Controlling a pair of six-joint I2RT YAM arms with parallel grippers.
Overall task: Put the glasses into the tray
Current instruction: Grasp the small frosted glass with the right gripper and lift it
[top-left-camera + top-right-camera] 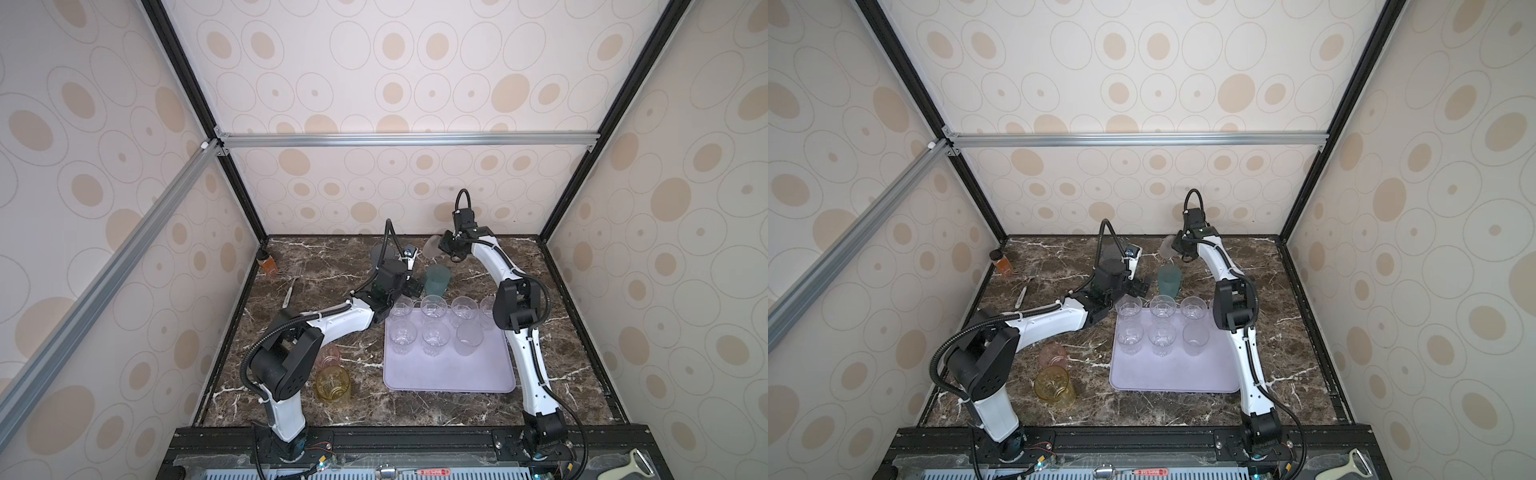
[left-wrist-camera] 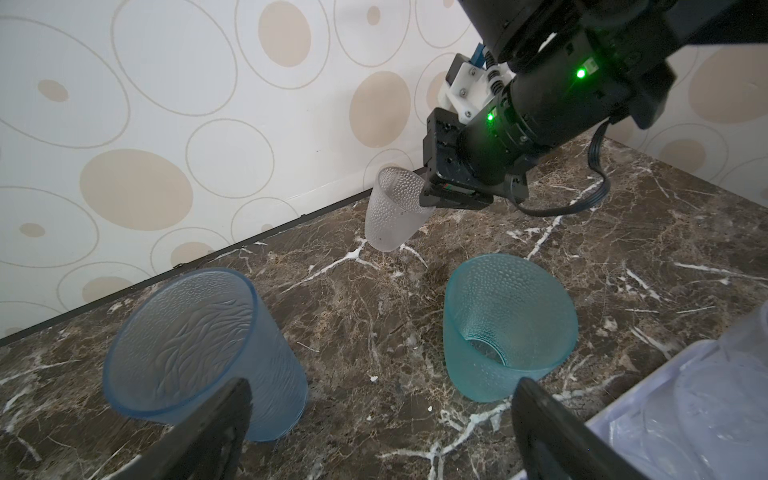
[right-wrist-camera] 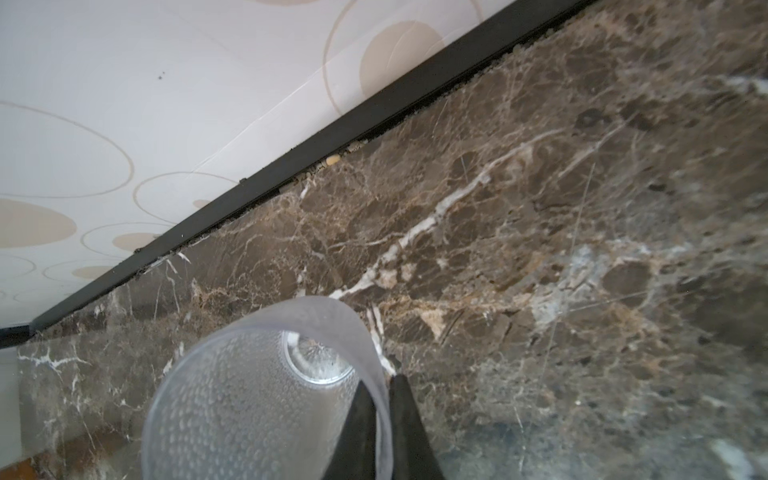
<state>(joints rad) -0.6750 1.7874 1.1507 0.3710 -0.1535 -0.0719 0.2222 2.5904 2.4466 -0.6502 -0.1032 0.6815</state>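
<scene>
Closest in, black front rail [image 1: 415, 442] carrying both arm bases. Just beyond it on the brown marble table [image 1: 374, 405], amber-yellow glass [image 1: 332, 384] upright near the left arm's shoulder, with pink glass [image 1: 329, 356] just behind it and partly hidden by that arm. Right of these, lavender tray [image 1: 449, 376] lying flat, its far half holding glasses [image 1: 433, 308] upright in two rows: three in the nearer row, three plainly seen in the farther one and a fourth half hidden by the right arm's elbow. Past the tray's far edge, teal glass [image 2: 511, 324] and blue-grey glass [image 2: 203, 345] upright on the marble, well apart. Left gripper [image 2: 382, 392] hovering low between those two, fingers spread wide, gripping nothing. Farther back, near the rear wall, right gripper [image 3: 380, 384] pinched tight on the wall of frosted glass [image 3: 249, 399] at its rim, one finger inside and one outside; glass tilted and, by the left wrist view, seemingly raised off the marble. Far left corner: small amber bottle [image 1: 266, 264], upright, with slim metal utensil [image 1: 289, 293] lying near it.
</scene>
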